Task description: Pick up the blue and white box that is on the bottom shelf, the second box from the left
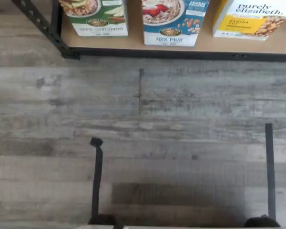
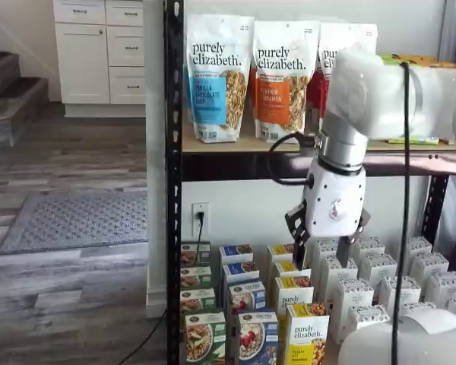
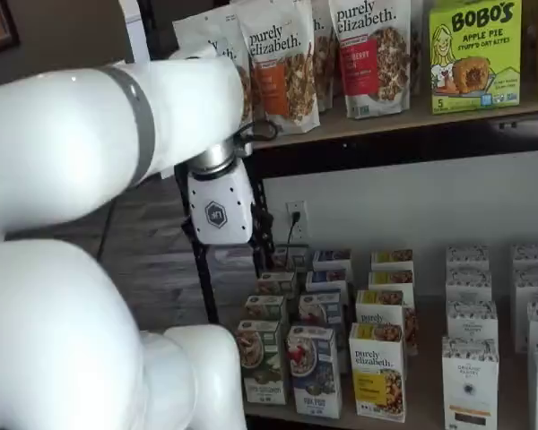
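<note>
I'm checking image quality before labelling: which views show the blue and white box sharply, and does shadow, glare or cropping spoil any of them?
Wrist view: the blue and white box is sharp but cropped to its lower part; a dark shadow falls on the floor. Shelf views: the box is small and cut by the frame edge in one; in the other it shows whole but soft; no glare.

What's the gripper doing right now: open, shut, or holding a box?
Gripper: open and empty, fingers spread apart, hanging in front of the rack well above the blue and white box, touching nothing.
</note>
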`<state>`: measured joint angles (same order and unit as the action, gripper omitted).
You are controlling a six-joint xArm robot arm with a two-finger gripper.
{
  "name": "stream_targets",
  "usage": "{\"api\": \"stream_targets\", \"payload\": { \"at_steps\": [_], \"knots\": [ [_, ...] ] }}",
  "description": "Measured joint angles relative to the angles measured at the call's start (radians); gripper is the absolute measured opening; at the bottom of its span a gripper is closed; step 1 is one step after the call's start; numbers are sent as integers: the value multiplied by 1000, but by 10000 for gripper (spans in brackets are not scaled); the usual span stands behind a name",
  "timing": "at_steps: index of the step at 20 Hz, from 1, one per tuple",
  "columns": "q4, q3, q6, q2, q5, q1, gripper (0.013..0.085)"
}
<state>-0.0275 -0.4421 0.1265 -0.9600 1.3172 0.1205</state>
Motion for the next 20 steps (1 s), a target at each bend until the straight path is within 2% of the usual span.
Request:
{"api": "stream_targets", "payload": {
  "at_steps": [4,7,9,15,20],
  "knots": [
    [9,48,22,17,-87,21,850],
    [11,97,40,19,-190,41,850],
    [15,109,57,55,-231,57,850],
    [-8,138,60,147,-343,75,850],
    [2,156,68,237,-471,79,850]
  ]
}}
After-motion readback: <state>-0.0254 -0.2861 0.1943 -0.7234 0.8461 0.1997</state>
